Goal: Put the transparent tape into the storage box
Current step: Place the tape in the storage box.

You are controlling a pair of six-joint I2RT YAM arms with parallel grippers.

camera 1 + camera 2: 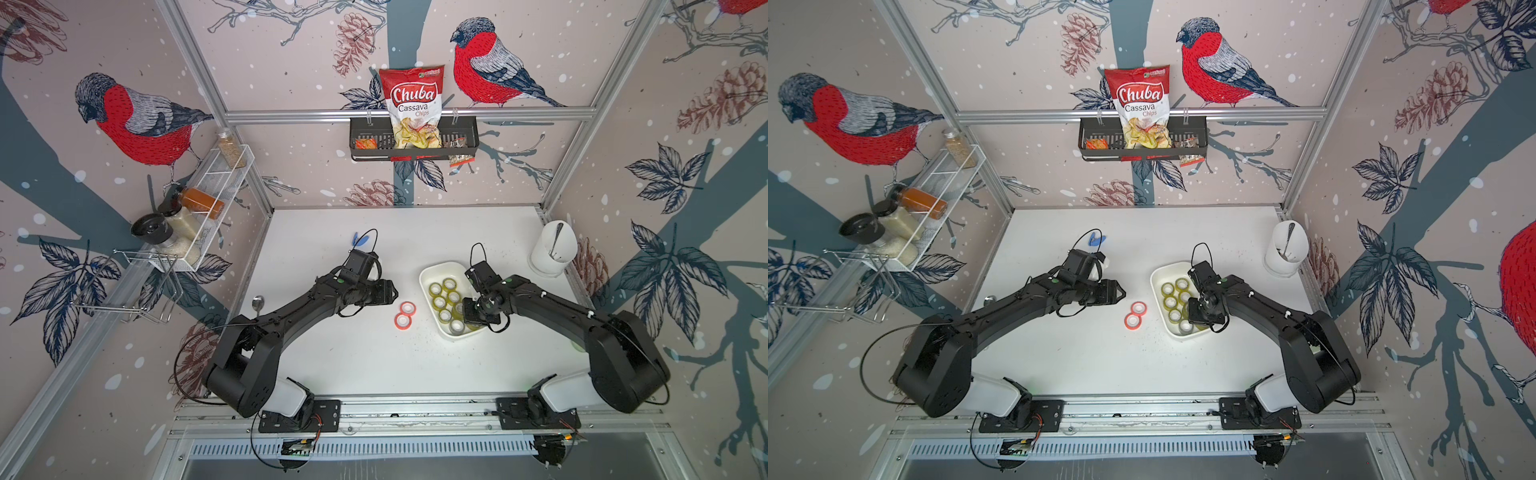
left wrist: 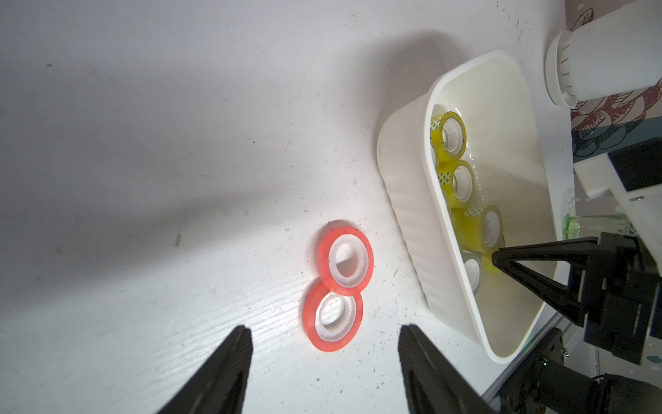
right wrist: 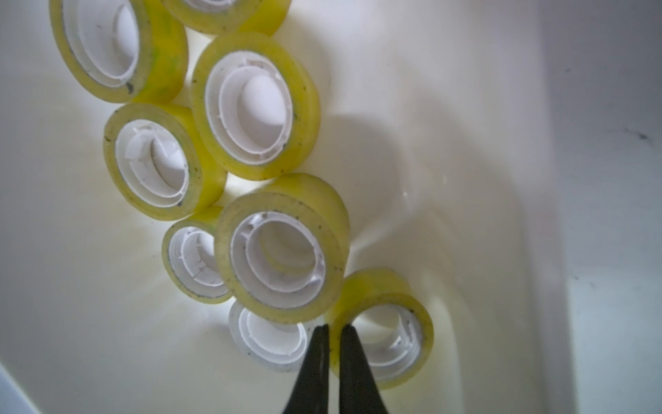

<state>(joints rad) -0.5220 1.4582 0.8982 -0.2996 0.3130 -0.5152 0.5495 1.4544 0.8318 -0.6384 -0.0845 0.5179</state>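
Find the right pincer point(image 3: 336, 331) low inside the storage box point(image 2: 404, 215), clenched on the wall of one transparent tape roll point(image 3: 383, 286), one finger in the white core and one outside. Count that roll as already within the box, in the half nearer the robot's base, just beside the other rolls point(image 3: 256, 107) lying flat and leaning on one another.

Judge the step in hand as the letting-go. Lower only as far as contact with the box floor or a neighbour. Impossible to tell from the wrist view whether resting or hanging just above.

Open slowly, and only a little wider than the roll's wall, to avoid knocking the neighbour touching the outer finger. Expect some cling from the tape's sticky edge, so pause once open.

Then lift straight up out of the core, with no sideways drag likely to hook the roll and carry it over the rim. Stay off the box wall on the way out, to avoid shoving the light tub across the bench point(image 1: 353, 357).

See the left pincer point(image 1: 1120, 293) released, hovering above the bench near two red rolls point(image 1: 405, 314) overlapping each other close to the box. Leave those alone as not the transparent kind. Hold that arm well apart from the right one during the lift.
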